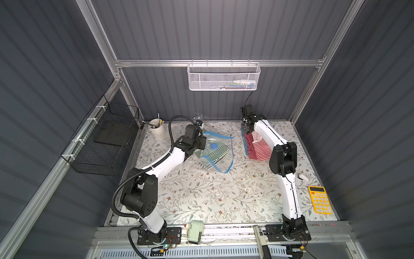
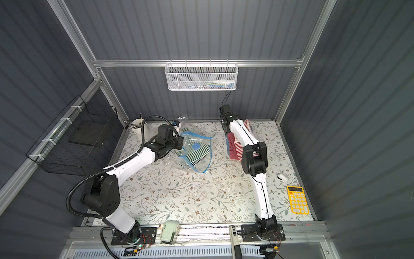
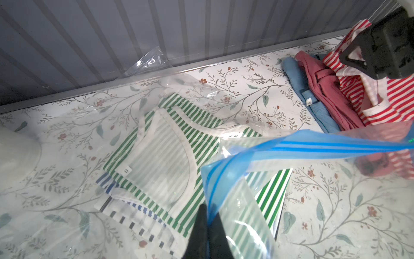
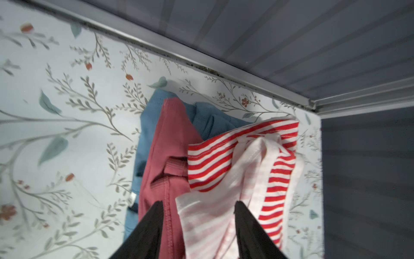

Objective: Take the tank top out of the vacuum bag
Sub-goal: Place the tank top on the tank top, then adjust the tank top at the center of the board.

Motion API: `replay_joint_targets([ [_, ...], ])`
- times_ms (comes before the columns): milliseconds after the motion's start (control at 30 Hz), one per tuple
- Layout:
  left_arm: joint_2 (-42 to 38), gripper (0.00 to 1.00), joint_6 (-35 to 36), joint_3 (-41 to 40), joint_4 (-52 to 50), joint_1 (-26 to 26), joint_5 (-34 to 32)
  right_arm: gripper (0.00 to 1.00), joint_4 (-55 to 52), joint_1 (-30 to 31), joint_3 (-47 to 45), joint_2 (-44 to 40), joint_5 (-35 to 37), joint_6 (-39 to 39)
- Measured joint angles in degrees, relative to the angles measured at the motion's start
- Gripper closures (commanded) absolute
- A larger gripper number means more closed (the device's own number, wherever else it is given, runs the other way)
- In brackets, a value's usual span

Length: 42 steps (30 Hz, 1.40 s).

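The vacuum bag (image 1: 220,164) (image 2: 202,164) lies at the back middle of the table, clear, with a blue zip strip (image 3: 313,145) and a round blue valve cap (image 1: 214,146). A green-and-white striped tank top (image 3: 161,143) (image 1: 220,152) lies inside it on other striped garments. My left gripper (image 3: 208,213) (image 1: 201,143) is shut on the bag's blue zip edge and holds it lifted. My right gripper (image 4: 198,204) (image 1: 246,130) hangs over a pile of clothes at the back right. Its jaws stand apart, with the cloth of a red-and-white striped top (image 4: 215,161) (image 1: 261,150) between them.
Under the red-striped top lie a maroon garment (image 4: 165,139) and a blue one (image 4: 152,121). A cup of tools (image 1: 156,131) stands at the back left. A yellow calculator (image 1: 320,199) and a small white object (image 1: 302,177) lie at the right. A black wire basket (image 1: 105,145) hangs left.
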Motion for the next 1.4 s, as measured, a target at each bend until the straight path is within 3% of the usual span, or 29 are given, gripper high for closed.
replay_joint_targets([
  [200,0.02,1.0,0.02,0.0,-0.02,0.0,0.37,0.49,-1.81,0.87,0.26,2.16,4.11,-6.99],
  [700,0.02,1.0,0.0,0.0,-0.02,0.0,0.85,0.57,-0.55,0.83,-0.13,3.13,6.67,-11.19],
  [900,0.04,1.0,0.0,0.02,-0.02,0.0,1.05,0.68,-0.87,0.83,-0.13,4.61,5.79,-11.02],
  [1100,0.44,1.0,0.0,0.07,-0.07,0.0,1.09,1.0,-1.55,0.81,0.22,5.01,5.4,-10.93],
  [1400,0.79,1.0,0.0,0.13,-0.15,0.0,1.27,1.0,-0.9,0.59,1.27,5.01,6.29,-9.66],
])
